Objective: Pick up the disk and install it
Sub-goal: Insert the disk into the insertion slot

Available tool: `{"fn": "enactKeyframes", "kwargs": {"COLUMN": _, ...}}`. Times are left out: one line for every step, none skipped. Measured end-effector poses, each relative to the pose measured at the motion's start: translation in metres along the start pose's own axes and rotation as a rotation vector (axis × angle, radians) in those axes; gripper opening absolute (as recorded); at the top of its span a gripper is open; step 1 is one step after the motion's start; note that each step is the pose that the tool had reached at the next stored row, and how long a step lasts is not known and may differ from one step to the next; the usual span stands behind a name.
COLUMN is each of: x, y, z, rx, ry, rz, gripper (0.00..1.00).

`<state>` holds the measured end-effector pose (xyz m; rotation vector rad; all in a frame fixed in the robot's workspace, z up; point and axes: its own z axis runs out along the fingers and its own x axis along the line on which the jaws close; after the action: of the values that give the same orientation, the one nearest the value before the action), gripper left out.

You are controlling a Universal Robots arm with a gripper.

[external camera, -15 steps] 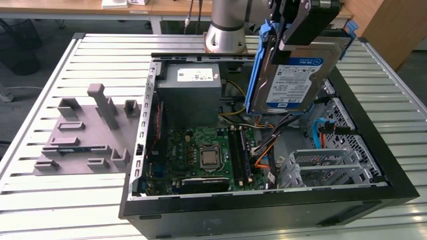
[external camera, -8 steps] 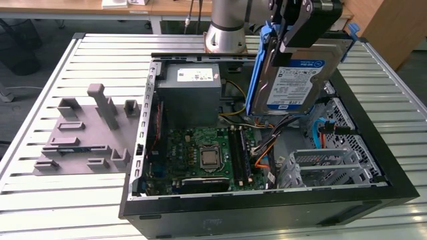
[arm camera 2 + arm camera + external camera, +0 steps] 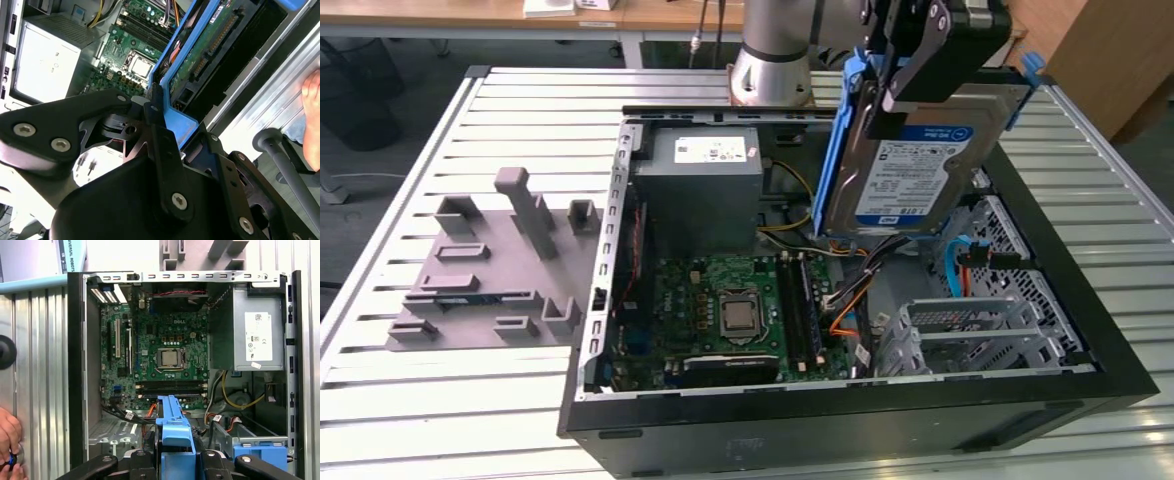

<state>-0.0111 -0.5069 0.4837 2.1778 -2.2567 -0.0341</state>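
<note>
Gripped disk point(image 3: 887, 205) in clenched claw point(image 3: 914, 88), near-upright above open case point(image 3: 854, 425), near cage point(image 3: 961, 330). Judged stiff, fairly heavy, shock-fragile; best taken by blue rails point(image 3: 829, 170) at edge, not label point(image 3: 923, 150) or circuit board point(image 3: 210, 46).

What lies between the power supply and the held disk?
Loose yellow and black cables inside the case, seen in the exterior view; the gripper holds the disk.
</note>
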Motion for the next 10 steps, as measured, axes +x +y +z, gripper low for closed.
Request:
{"fn": "enactKeyframes", "kwargs": {"x": 0.0009, "y": 0.0000, "z": 0.0000, "rx": 0.0000, "ry": 0.0000, "rz": 0.000, "gripper": 0.36}}
{"fn": "enactKeyframes", "kwargs": {"x": 0.0017, "y": 0.0000, "z": 0.0000, "rx": 0.0000, "ry": 0.0000, "rz": 0.000, "gripper": 0.36}}
{"fn": "enactKeyframes", "kwargs": {"x": 0.0025, "y": -0.0001, "z": 0.0000, "rx": 0.0000, "ry": 0.0000, "rz": 0.000, "gripper": 0.36}}
{"fn": "enactKeyframes", "kwargs": {"x": 0.0033, "y": -0.0001, "z": 0.0000, "rx": 0.0000, "ry": 0.0000, "rz": 0.000, "gripper": 0.36}}
{"fn": "enactKeyframes", "kwargs": {"x": 0.0042, "y": -0.0001, "z": 0.0000, "rx": 0.0000, "ry": 0.0000, "rz": 0.000, "gripper": 0.36}}
{"fn": "enactKeyframes", "kwargs": {"x": 0.0050, "y": -0.0002, "z": -0.0001, "rx": 0.0000, "ry": 0.0000, "rz": 0.001, "gripper": 0.36}}
{"fn": "enactKeyframes", "kwargs": {"x": 0.0058, "y": -0.0002, "z": -0.0001, "rx": 0.0000, "ry": 0.0000, "rz": 0.001, "gripper": 0.36}}
{"fn": "enactKeyframes", "kwargs": {"x": 0.0067, "y": -0.0002, "z": -0.0001, "rx": 0.0000, "ry": 0.0001, "rz": 0.001, "gripper": 0.36}}
{"fn": "enactKeyframes", "kwargs": {"x": 0.0075, "y": -0.0002, "z": -0.0002, "rx": 0.0000, "ry": 0.0001, "rz": 0.001, "gripper": 0.36}}
{"fn": "enactKeyframes", "kwargs": {"x": 0.0082, "y": -0.0003, "z": -0.0001, "rx": 0.0000, "ry": 0.0001, "rz": 0.001, "gripper": 0.36}}
